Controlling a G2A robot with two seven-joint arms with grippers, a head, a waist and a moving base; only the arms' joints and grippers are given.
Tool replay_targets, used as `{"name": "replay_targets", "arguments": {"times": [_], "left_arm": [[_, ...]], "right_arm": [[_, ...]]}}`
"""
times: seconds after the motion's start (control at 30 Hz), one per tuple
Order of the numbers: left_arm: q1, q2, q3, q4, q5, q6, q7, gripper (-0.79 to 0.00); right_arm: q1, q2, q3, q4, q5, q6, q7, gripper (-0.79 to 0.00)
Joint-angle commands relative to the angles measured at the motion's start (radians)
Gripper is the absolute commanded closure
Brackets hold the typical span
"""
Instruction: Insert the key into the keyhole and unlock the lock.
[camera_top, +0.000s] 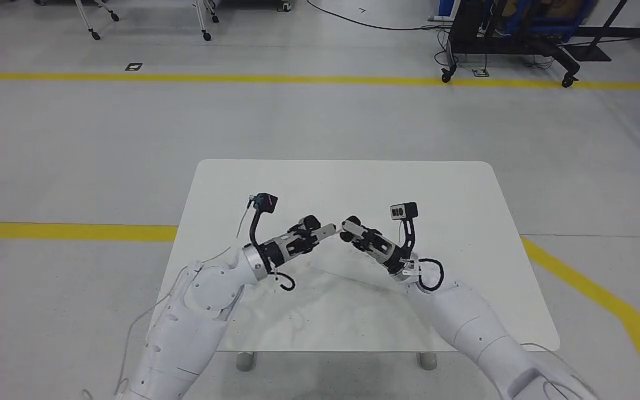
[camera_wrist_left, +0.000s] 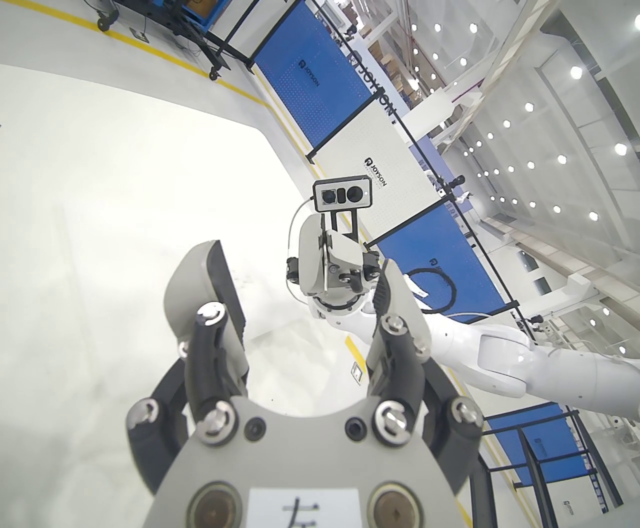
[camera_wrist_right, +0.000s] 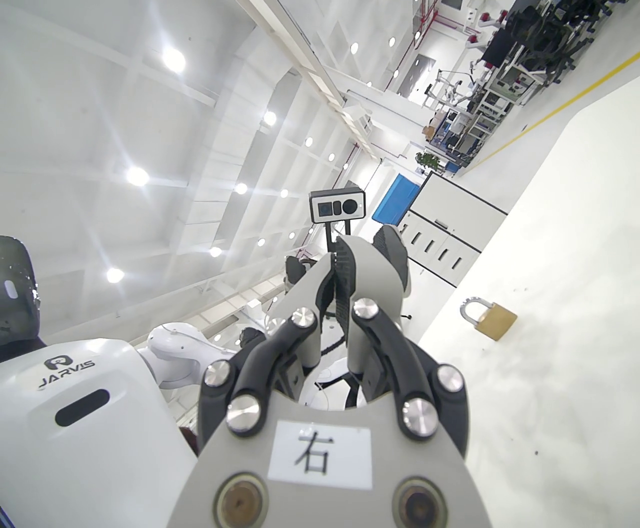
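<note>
White table (camera_top: 440, 200) (brass lock (camera_wrist_right: 492, 320) atop)

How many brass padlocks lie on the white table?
1. The brass padlock with a silver shackle lies flat on the white table, apart from the right gripper; others may be hidden.

Glossy white arms (camera_top: 195, 310) — grey hands (camera_wrist_left: 305, 280) (camera_wrist_right: 340, 265), black links (camera_wrist_left: 210, 360), silver screws (camera_wrist_left: 218, 417).
</note>
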Motion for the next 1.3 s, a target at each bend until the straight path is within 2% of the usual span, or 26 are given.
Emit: {"name": "replay_targets", "arguments": {"times": [0.0, 0.07, 0.5, 0.7, 0.97, 1.1, 1.27], "left_arm": [[-0.002, 0.0, 0.008, 0.002, 0.01, 0.006, 0.005, -0.465], [-0.003, 0.0, 0.015, 0.003, 0.018, 0.013, 0.01, -0.391], [-0.006, 0.0, 0.03, 0.006, 0.003, 0.036, 0.041, -0.268], [-0.006, 0.002, 0.031, 0.005, 0.003, 0.036, 0.041, -0.135], [-0.007, 0.005, 0.035, 0.004, 0.009, 0.037, 0.048, -0.071], [-0.007, 0.006, 0.036, 0.003, 0.011, 0.037, 0.05, 0.0], [-0.006, 0.008, 0.039, 0.002, 0.014, 0.036, 0.053, 0.0]], "right_arm": [[0.004, -0.006, 0.003, 0.006, -0.006, 0.0, -0.001, 0.0], [0.005, -0.013, 0.012, 0.009, -0.015, 0.0, -0.001, 0.0], [-0.014, -0.059, 0.058, 0.008, -0.18, 0.0, -0.083, 0.0], [-0.023, -0.074, 0.077, 0.012, -0.213, 0.0, -0.104, 0.0], [-0.027, -0.089, 0.106, 0.033, -0.219, 0.0, -0.106, 0.0], [-0.028, -0.095, 0.12, 0.043, -0.222, 0.0, -0.103, 0.0], [-0.031, -0.103, 0.133, 0.044, -0.222, 0.0, -0.086, 0.0]]}}
